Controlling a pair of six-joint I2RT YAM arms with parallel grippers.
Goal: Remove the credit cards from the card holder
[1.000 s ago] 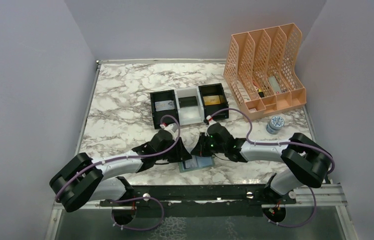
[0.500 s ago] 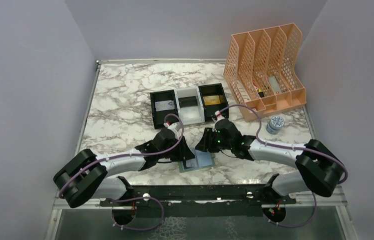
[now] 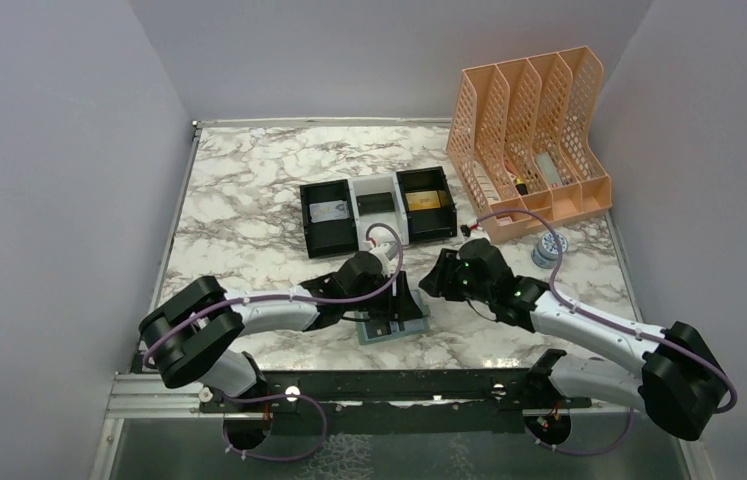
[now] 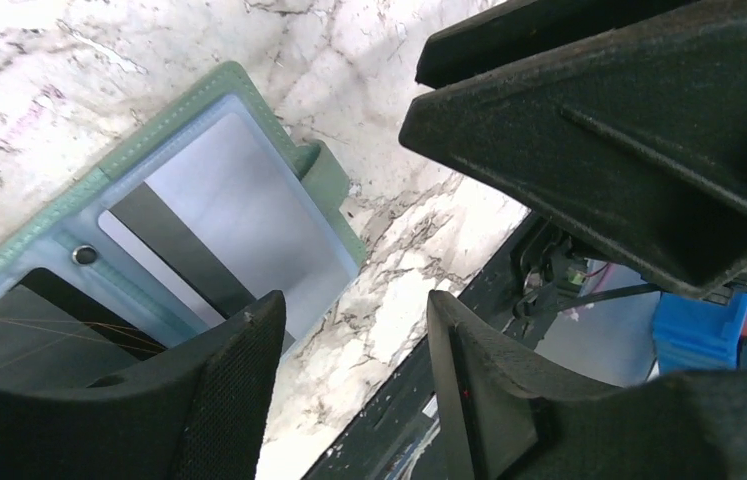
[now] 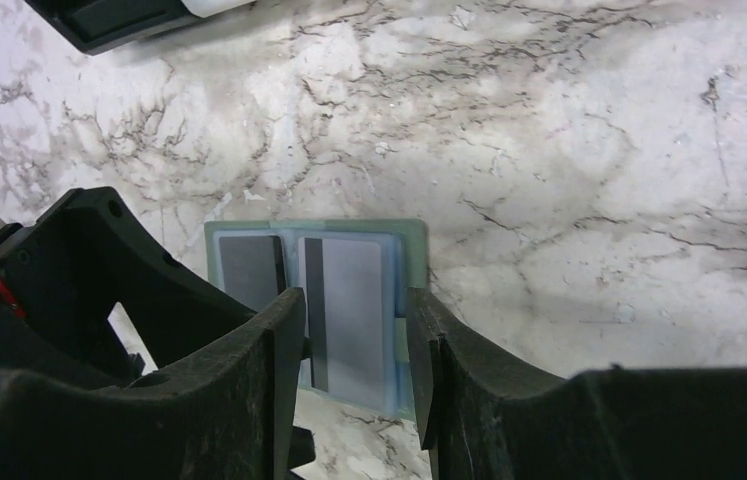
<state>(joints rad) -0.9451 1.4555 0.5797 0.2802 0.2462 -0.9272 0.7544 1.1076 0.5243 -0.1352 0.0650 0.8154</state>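
The card holder point(image 3: 385, 334) lies open on the marble near the front edge, sage-green rim with a pale blue inside point(image 4: 239, 120). A grey credit card with a black stripe point(image 4: 234, 225) sits in one pocket, and a dark card point(image 4: 49, 320) in the other. Both also show in the right wrist view: the striped card point(image 5: 349, 300) and the dark card point(image 5: 249, 265). My left gripper point(image 4: 354, 345) is open and empty, low over the holder's near edge point(image 3: 404, 308). My right gripper point(image 5: 354, 305) is open and empty, raised above the holder's right side point(image 3: 434, 283).
A black-and-white three-compartment tray point(image 3: 377, 235) stands behind the holder, with a grey card point(image 3: 329, 211) and a gold card point(image 3: 427, 199) in its outer bins. A peach file organizer point(image 3: 534, 130) and a small round tin point(image 3: 549, 248) stand at the right.
My left arm has moved right, its gripper now over the card holder. My right arm has drawn back to the right and up.
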